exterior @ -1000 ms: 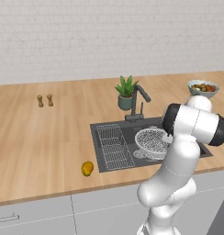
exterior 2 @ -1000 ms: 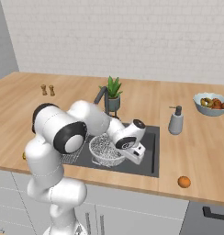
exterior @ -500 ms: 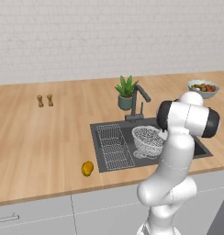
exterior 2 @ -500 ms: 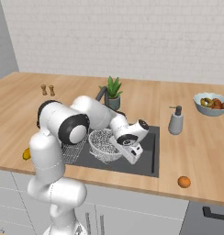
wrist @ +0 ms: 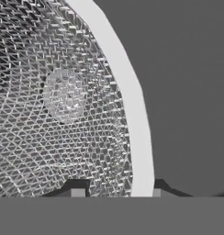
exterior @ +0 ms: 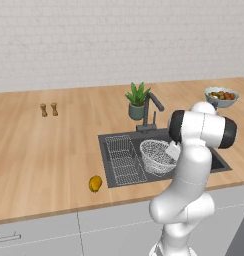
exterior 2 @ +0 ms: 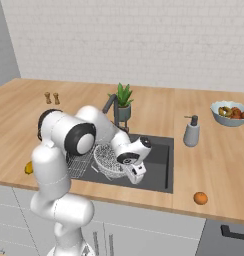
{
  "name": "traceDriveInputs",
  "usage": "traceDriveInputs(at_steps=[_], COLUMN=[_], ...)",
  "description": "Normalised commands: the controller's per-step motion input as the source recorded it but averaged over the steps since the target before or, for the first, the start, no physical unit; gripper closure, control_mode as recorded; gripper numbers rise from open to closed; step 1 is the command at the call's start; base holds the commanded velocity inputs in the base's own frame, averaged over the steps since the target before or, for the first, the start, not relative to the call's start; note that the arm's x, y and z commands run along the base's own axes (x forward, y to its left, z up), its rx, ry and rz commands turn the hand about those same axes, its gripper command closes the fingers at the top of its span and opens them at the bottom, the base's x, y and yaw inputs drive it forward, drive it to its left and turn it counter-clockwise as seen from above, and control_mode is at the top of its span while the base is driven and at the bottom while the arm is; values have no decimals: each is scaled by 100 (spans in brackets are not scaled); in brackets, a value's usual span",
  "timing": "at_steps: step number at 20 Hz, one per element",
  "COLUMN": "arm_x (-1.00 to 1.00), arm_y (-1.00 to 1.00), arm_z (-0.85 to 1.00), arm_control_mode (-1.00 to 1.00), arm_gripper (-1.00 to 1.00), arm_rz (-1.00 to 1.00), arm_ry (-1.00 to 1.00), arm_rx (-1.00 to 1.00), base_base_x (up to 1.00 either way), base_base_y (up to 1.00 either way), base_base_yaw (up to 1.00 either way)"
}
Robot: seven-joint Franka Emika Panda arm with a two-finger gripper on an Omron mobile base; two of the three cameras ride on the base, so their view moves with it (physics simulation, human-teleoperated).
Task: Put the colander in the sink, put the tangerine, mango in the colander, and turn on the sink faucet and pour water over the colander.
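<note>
The wire-mesh colander [exterior: 155, 156] [exterior 2: 108, 159] [wrist: 63, 92] sits tilted in the middle of the dark sink [exterior: 220, 162] [exterior 2: 161, 157], beside the flat rack. My gripper [exterior: 171, 150] [exterior 2: 136, 175] [wrist: 118, 193] is shut on its white rim at the right side. Whether the colander touches the basin floor I cannot tell. The yellow mango [exterior: 95, 183] [exterior 2: 29, 167] lies on the counter left of the sink. By the front edge, to the sink's right, rests the tangerine [exterior 2: 200, 198]. The dark faucet [exterior: 153, 107] [exterior 2: 110, 105] stands behind the basin.
A flat wire rack [exterior: 121, 157] [exterior 2: 79, 162] fills the sink's left part. A potted plant [exterior: 137, 100] [exterior 2: 123, 100] stands by the faucet. A soap bottle [exterior 2: 192, 132] and a fruit bowl [exterior: 221, 96] [exterior 2: 230, 112] are at the right, two shakers [exterior: 49, 109] far left.
My gripper has carried the colander slightly leftward, near the middle of the basin next to the rack. The fruit has not moved.
</note>
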Motion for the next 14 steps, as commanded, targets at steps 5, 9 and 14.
traceDriveInputs(at_steps=[5, 9, 14], arm_x=[-2, 0, 0], arm_y=[0, 0, 5], arm_z=[-58, -47, -27], arm_control_mode=[-100, -100, -100], arm_gripper=[100, 100, 100], arm_rz=[-14, -12, -11], arm_ry=[5, 0, 0], arm_rx=[-1, 0, 0], base_base_x=[0, 0, 0], base_base_y=[0, 0, 0], base_base_yaw=[0, 0, 0])
